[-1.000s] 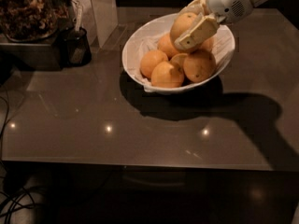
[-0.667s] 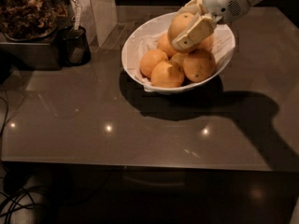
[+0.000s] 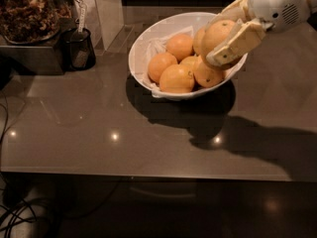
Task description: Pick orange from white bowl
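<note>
**Camera view.** The gripper (image 3: pixel 216 39) comes in from the right of the white bowl (image 3: pixel 157 33), over its right-hand rim. Its two cream fingers (image 3: pixel 235 42) are closed on the orange (image 3: pixel 219 31). One finger lies across the near face of the fruit, and the other passes behind its far, upper side. The orange sits at the right side of the bowl, above the other oranges (image 3: pixel 177 78) heaped inside. You cannot tell from here whether it is clear of the fruit beneath it. The bowl stands on a dark countertop (image 3: pixel 99 123), and a black mesh cup (image 3: pixel 79 48) stands well to the left of the bowl, apart from it.

**Handling (a judgement).** Expect the orange to be firm but slightly yielding, and fairly heavy for its size. Its dimpled skin should give the pads some friction. Because it is round, it will roll out of a grip that sits off its middle. Hold it across its widest part, as the fingers appear to do here. Use enough pressure to carry the weight and no more, since hard squeezing bruises the rind. Watch the near finger, which reaches low, close to the heaped fruit and the bowl's right rim. Either could be dragged along when you draw the orange up and away from the bowl.
</note>
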`<action>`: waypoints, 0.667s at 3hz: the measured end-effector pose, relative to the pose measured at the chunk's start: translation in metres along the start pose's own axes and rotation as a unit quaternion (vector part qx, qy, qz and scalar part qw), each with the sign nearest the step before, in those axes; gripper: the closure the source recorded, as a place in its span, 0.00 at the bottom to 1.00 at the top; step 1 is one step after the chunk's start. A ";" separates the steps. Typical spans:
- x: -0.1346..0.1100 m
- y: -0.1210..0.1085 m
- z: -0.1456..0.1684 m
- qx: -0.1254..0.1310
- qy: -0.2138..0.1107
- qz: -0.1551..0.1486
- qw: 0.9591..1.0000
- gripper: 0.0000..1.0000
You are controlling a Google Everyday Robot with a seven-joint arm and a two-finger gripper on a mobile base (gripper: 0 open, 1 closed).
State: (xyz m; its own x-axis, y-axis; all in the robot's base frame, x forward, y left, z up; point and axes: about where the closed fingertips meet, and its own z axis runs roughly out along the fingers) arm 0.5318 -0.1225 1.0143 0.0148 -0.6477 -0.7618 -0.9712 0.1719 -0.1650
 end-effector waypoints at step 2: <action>-0.003 0.011 -0.013 -0.003 -0.039 -0.006 0.999 1.00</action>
State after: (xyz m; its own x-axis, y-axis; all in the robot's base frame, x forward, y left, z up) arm 0.5179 -0.1279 1.0230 0.0446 -0.5893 -0.8067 -0.9722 0.1601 -0.1706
